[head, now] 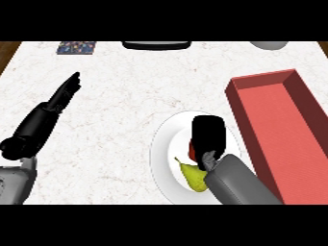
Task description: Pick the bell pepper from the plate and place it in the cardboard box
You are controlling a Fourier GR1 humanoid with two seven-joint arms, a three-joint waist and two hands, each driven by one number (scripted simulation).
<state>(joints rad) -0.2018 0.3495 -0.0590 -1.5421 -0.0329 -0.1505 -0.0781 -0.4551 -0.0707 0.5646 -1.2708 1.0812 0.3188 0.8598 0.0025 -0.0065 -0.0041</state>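
**Right robot hand over the plate, on the red pepper**

The white counter [124, 110] fills most of the view. It has faint marble lines.

A long red box [294, 139] sits along the right edge of the counter. It is open on top and nothing shows inside it.

A white plate [168, 144] lies just beside the box, near the front edge of the counter.

The left robot hand [61, 97] is over the left part of the counter, well apart from the plate. Its fingers are straight and pressed together, pointing at the far edge. It holds nothing.

The right robot hand [209, 132] is over the plate. Its fingers are bent down on the bell pepper [193, 150]. Only a small red bit of the pepper shows at the hand's left side. I cannot tell if the pepper is lifted off the plate.

A yellow-green pear [191, 176] lies on the plate, at its front side, just beside the right arm.

A dark tray [156, 45], a small colourful card [76, 47] and a grey bowl [269, 45] sit at the far edge.
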